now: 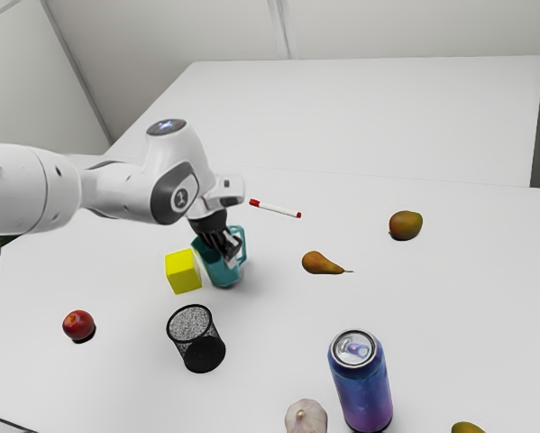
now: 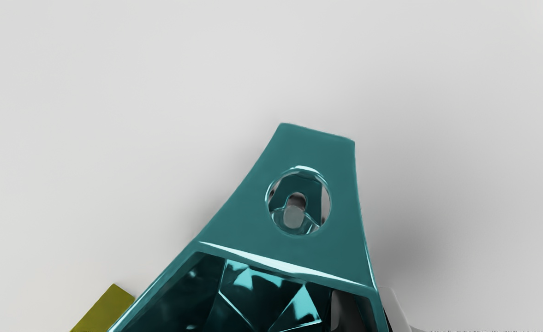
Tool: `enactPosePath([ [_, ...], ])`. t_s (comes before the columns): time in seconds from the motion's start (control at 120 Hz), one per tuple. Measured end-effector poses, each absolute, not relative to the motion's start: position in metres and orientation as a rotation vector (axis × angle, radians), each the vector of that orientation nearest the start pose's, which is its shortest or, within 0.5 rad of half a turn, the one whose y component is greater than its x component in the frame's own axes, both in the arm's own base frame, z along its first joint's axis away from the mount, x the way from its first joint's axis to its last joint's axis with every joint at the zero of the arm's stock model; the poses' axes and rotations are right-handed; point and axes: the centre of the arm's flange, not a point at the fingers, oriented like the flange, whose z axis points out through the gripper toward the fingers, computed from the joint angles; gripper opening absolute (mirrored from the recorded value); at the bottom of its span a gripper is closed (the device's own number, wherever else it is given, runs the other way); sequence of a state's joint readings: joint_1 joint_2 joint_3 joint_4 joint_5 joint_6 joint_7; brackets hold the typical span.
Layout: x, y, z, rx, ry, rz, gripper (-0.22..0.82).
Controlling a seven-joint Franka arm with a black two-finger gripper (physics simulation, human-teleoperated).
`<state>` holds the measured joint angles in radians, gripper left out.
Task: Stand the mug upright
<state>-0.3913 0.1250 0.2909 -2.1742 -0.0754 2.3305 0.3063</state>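
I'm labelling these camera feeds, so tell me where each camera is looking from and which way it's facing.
Exterior view: beside the arm, above the table, looking down across it; the arm enters from the exterior view's left, its gripper at the mug.
Wrist view: on the arm's hand, looking past the fingers at the mug and table; the fingers show at the bottom edge, one on either side of the mug's wall.
Both share the mug, yellow block and table.
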Motion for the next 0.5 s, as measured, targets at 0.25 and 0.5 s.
enactPosePath([
  [0.25,0.5472,-0.0576,0.335,-3.083,0.542,-0.059,-0.15],
  [0.5,0.5478,-0.0604,0.337,-3.092,0.528,-0.073,0.19],
])
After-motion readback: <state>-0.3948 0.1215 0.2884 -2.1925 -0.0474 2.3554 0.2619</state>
